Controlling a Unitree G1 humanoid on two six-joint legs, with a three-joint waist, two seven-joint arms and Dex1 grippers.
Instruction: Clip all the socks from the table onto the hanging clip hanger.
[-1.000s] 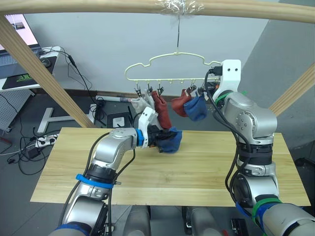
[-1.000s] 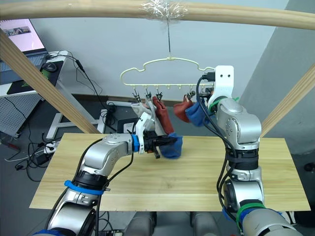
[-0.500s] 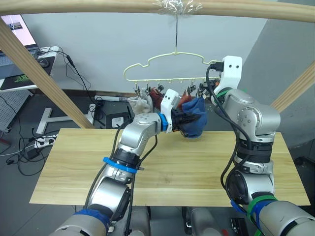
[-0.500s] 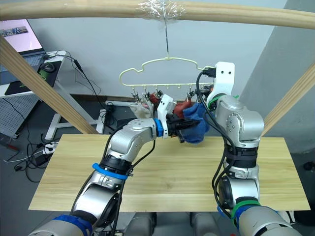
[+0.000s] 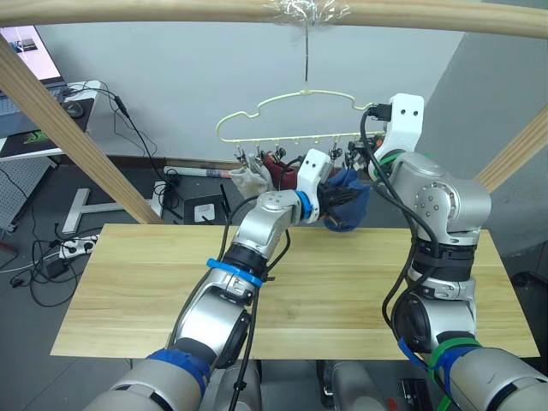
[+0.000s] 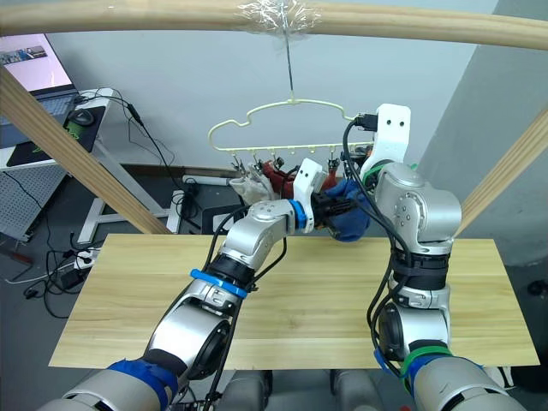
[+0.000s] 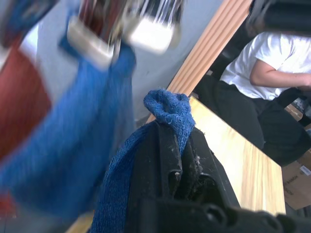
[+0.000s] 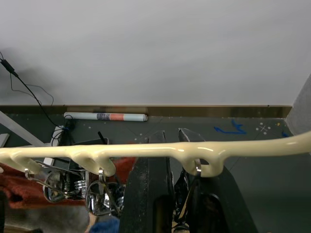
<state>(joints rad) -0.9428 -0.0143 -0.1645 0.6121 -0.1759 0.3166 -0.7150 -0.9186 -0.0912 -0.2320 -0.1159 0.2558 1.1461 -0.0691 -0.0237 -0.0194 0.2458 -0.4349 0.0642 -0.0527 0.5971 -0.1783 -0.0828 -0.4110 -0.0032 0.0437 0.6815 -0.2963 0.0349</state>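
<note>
The pale-yellow clip hanger (image 5: pixel 287 113) hangs from the top pole. A grey sock (image 5: pixel 250 181) and rust-red socks (image 5: pixel 281 168) hang from its clips. My left gripper (image 5: pixel 341 199) is raised to the hanger's right end, shut on a royal blue sock (image 7: pixel 167 104). Right beside it a second blue sock (image 7: pixel 92 145) hangs from a metal clip. My right gripper (image 8: pixel 182 194) reaches up under the hanger bar (image 8: pixel 160 151), its fingers (image 8: pixel 148 194) closed on either side of a clip (image 8: pixel 197 167). The wooden table (image 5: pixel 128 291) lies below with no socks showing on it.
Round wooden poles frame the scene: one across the top (image 5: pixel 171 10), one slanting at the left (image 5: pixel 77 128), one at the right (image 5: pixel 514 154). A desk with a laptop (image 5: pixel 34 51) stands at the back left. A person in a white shirt (image 7: pixel 272 63) sits beyond the table.
My left gripper has carried the blue sock from just above the table up and to the right, to the hanger's right end. The right gripper stays at the hanger.
</note>
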